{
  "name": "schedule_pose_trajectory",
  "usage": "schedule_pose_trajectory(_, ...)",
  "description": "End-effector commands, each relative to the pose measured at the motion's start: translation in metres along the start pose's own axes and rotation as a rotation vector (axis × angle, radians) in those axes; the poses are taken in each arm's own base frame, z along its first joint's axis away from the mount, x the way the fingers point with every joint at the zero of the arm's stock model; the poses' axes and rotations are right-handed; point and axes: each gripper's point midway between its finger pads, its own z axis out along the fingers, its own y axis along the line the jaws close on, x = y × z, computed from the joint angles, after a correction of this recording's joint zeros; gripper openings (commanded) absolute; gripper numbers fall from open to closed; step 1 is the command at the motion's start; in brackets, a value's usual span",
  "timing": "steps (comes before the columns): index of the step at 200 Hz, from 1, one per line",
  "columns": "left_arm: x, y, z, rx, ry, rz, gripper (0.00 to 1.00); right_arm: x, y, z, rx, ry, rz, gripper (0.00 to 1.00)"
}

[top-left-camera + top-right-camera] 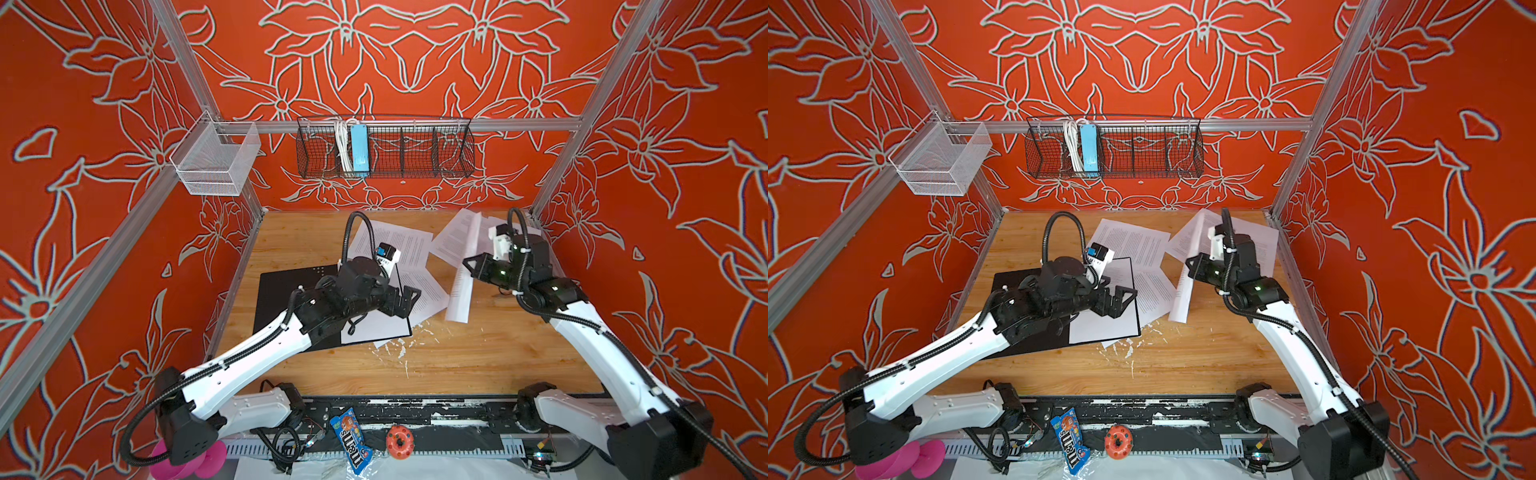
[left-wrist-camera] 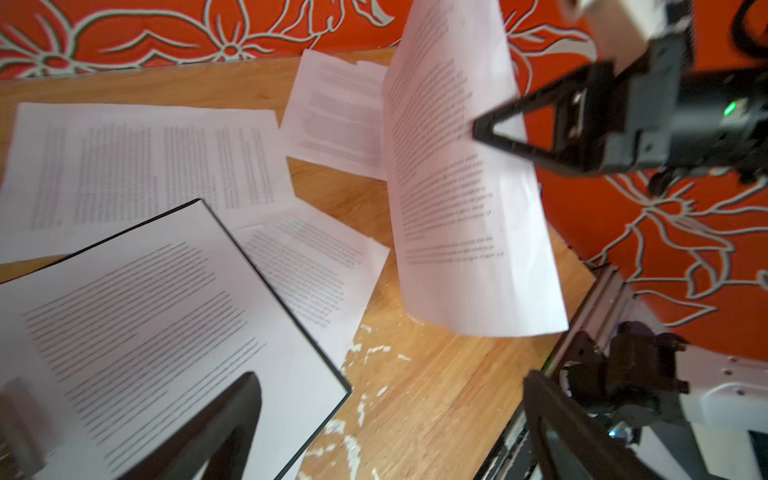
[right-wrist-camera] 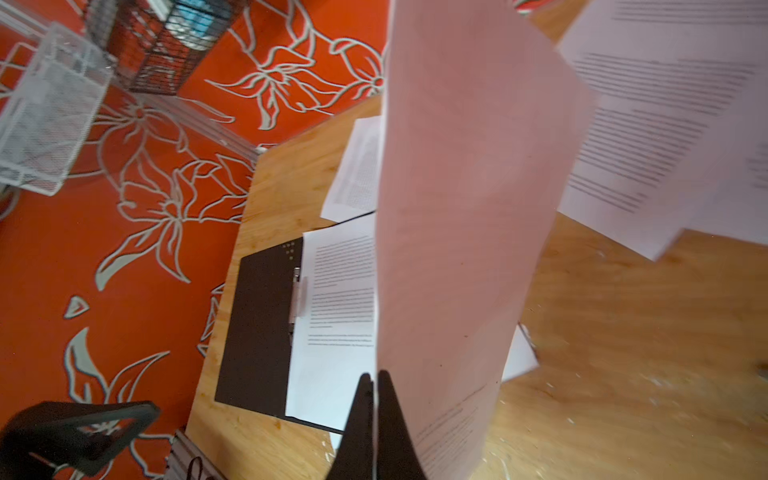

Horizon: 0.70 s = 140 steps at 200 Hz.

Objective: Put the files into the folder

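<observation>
Wooden table [image 1: 478, 365]: folder [image 1: 280, 299], files [image 1: 409, 245].

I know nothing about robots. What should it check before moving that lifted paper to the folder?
1. Right gripper shut on the lifted white printed sheet: ok.
2. Sheet's lower edge clear of the wooden table: cannot tell.
3. Flat folder, black inside, lying open: ok.
4. Space over the folder free: not ok; open left gripper hovers there.
5. White printed page already in the folder lying flat: ok.
6. Other loose printed sheets filed: not ok, they lie on the table.
</observation>
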Motion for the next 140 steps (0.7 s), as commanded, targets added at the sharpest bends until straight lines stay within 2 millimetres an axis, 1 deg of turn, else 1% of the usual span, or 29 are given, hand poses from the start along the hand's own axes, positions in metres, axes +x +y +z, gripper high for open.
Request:
schedule_pose_trajectory(1,0.014,0.037,-0.023,-0.176,0.002,0.078,0.98,-0.004,0.04,0.022,-0.067,0.031,-0.04,0.0)
schedule_pose_trajectory(5,0.014,0.042,-0.027,-0.196,-0.008,0.076,0.98,-0.004,0.049,0.027,-0.085,0.04,-0.05,0.0)
schedule_pose_trajectory(10,0.019,0.048,-0.027,-0.228,-0.001,0.072,0.98,-0.002,0.061,0.031,-0.109,0.052,-0.06,0.0)
schedule_pose_trajectory(12,0.017,0.05,-0.035,-0.233,-0.023,0.066,0.98,-0.003,0.067,0.033,-0.122,0.055,-0.065,0.0)
schedule_pose_trajectory(16,0.018,0.054,-0.039,-0.25,-0.033,0.059,0.98,-0.003,0.077,0.036,-0.149,0.061,-0.069,0.0)
schedule_pose_trajectory(25,0.022,0.062,-0.045,-0.288,-0.04,0.045,0.98,-0.003,0.101,0.042,-0.22,0.083,-0.073,0.0)
schedule_pose_trajectory(35,0.026,0.068,-0.05,-0.316,-0.045,0.04,0.98,-0.003,0.121,0.049,-0.283,0.107,-0.066,0.0)
schedule_pose_trajectory(46,0.028,0.075,-0.055,-0.345,-0.054,0.033,0.98,-0.003,0.137,0.054,-0.337,0.127,-0.059,0.0)
schedule_pose_trajectory(59,0.03,0.077,-0.057,-0.351,-0.061,0.048,0.98,-0.004,0.142,0.058,-0.362,0.136,-0.041,0.0)
schedule_pose_trajectory(65,0.031,0.076,-0.057,-0.342,-0.06,0.056,0.98,-0.005,0.139,0.06,-0.355,0.134,-0.037,0.0)
schedule_pose_trajectory(73,0.032,0.075,-0.057,-0.334,-0.063,0.058,0.98,-0.004,0.129,0.065,-0.331,0.136,-0.031,0.0)
schedule_pose_trajectory(82,0.033,0.074,-0.055,-0.326,-0.062,0.06,0.98,0.0,0.112,0.073,-0.294,0.148,-0.014,0.0)
schedule_pose_trajectory(91,0.034,0.073,-0.054,-0.319,-0.055,0.064,0.98,0.006,0.088,0.086,-0.253,0.171,0.02,0.0)
schedule_pose_trajectory(99,0.033,0.073,-0.053,-0.321,-0.051,0.065,0.98,0.015,0.069,0.097,-0.225,0.197,0.041,0.0)
schedule_pose_trajectory(107,0.033,0.073,-0.051,-0.326,-0.046,0.069,0.98,0.025,0.053,0.108,-0.194,0.213,0.033,0.0)
schedule_pose_trajectory(119,0.033,0.073,-0.048,-0.33,-0.037,0.078,0.98,0.045,0.027,0.124,-0.113,0.248,0.03,0.0)
schedule_pose_trajectory(140,0.035,0.078,-0.043,-0.364,0.004,0.096,0.98,0.072,-0.002,0.152,-0.037,0.302,-0.002,0.0)
